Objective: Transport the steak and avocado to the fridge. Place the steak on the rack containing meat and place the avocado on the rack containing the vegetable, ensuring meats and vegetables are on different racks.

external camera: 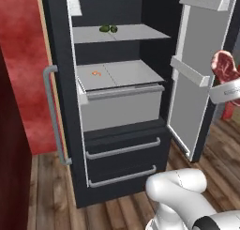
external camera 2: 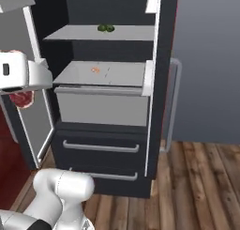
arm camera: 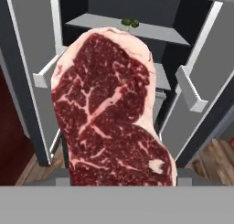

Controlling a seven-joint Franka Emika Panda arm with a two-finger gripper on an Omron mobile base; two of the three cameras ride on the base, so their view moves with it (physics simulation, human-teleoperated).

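Note:
The steak (arm camera: 109, 113), a dark red marbled slab with a pale fat rim, stands on edge in my gripper (external camera: 224, 82), which is shut on it. I hold it in the air in front of the open fridge (external camera: 61, 83), beside its open door (external camera: 201, 50); the steak (external camera 2: 21, 98) shows under my hand (external camera 2: 21, 73). The rack containing meat (external camera: 129, 72) carries a small orange piece (external camera: 96, 73) above a pale drawer front. On the rack containing the vegetable (external camera: 143, 33) lie two small green pieces (external camera: 108, 29) side by side; the darker one looks like the avocado.
White door bins (external camera: 190, 70) jut from the open door, close to the steak. Two dark drawers with grey bar handles (external camera: 123, 149) fill the fridge's lower part. A red wall (external camera: 21, 60) stands left of the fridge, over a wooden floor (external camera 2: 201, 187).

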